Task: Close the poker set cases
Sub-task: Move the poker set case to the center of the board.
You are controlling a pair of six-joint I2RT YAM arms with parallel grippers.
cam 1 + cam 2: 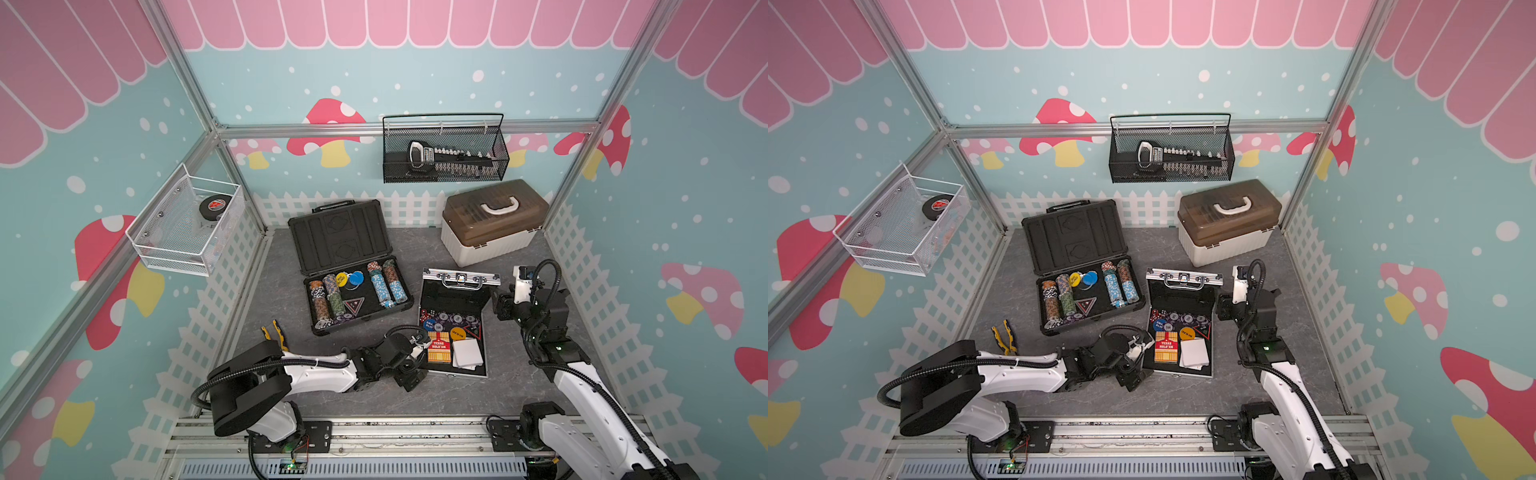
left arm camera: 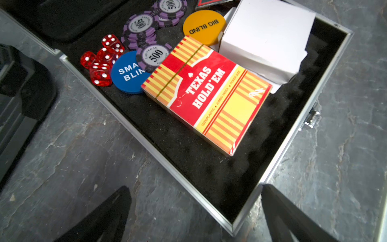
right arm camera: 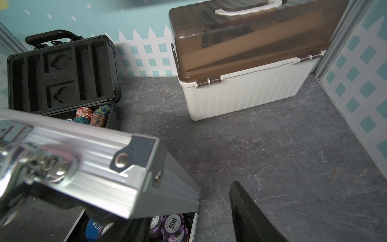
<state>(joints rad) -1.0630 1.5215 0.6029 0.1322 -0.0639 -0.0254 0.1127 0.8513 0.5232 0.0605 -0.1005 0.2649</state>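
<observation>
While the wide-open left gripper hovers at the silver case, the right gripper, state unclear, should press its raised lid down evenly.

Teal walls close in on three sides, dotted white and printed with red mushrooms. A pink scalloped awning runs along the top and a white picket fence along the foot. Aluminium posts frame the corners. The surface is grey, veined like stone, evenly lit. A white wire basket hangs on a side wall, a black mesh basket on the back rail.
</observation>
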